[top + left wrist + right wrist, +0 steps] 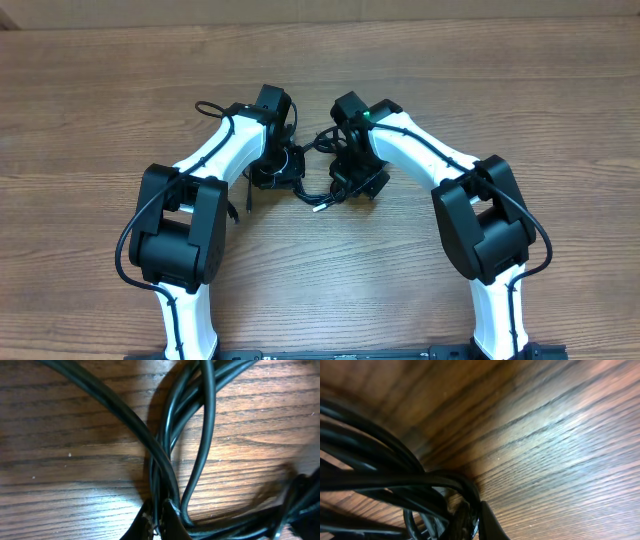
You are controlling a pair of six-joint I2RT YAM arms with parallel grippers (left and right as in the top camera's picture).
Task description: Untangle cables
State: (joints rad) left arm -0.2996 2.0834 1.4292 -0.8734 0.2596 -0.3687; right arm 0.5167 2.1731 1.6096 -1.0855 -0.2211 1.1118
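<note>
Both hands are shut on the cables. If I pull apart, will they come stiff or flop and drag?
Probably floppy: the cables curve in loose loops on the table. Likely to drag as a clump, since strands cross right at the left hand. Their glossy jackets may slip through the right hand.

Cables (312, 172): thin black cords, glossy, round section, several strands bunched in one tangle mid-table (520, 80). Small loop pokes out at upper right of bunch. One loose strand trails toward near edge on left side. Plug (319, 207) w/ pale tip lies flat at near side of tangle. Left wrist view: cables (167, 455) cross over each other on wood, converge into left gripper (157, 527), nipped there. Right wrist view: cables (390, 485) in stacked loops curve into right gripper (472, 517), also nipped. Strand count: can't tell.
</note>
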